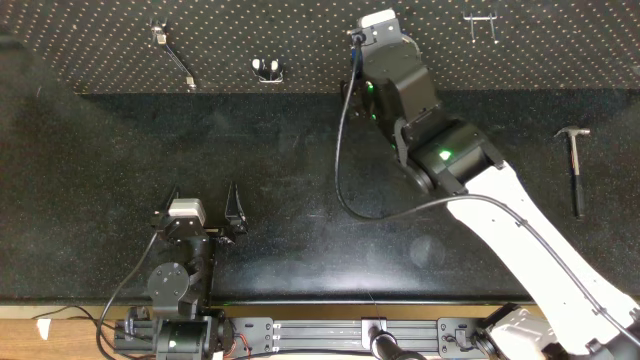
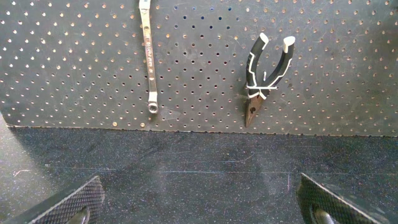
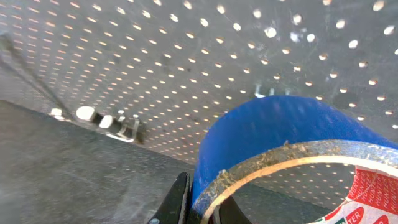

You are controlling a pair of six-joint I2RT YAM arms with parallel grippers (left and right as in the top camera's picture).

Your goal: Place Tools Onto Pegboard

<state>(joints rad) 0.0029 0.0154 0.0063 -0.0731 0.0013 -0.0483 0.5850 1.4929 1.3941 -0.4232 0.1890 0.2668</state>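
My right gripper (image 3: 200, 210) is shut on a blue tape roll (image 3: 280, 124) and holds it up close to the pegboard (image 3: 155, 50); a small metal hook (image 3: 260, 93) pokes out just behind the roll's upper edge. In the top view the right arm (image 1: 400, 90) stretches to the pegboard (image 1: 300, 30) at its middle. A wrench (image 2: 148, 56) and black-and-white pliers (image 2: 264, 78) hang on the board. A hammer (image 1: 575, 170) lies on the table at the right. My left gripper (image 2: 205, 211) stands open over the near left of the table, holding nothing.
A bare double hook (image 1: 482, 25) sits on the board's upper right. The dark table mat (image 1: 280, 190) lies open between the two arms. The right arm's cable (image 1: 340, 150) loops down over the middle.
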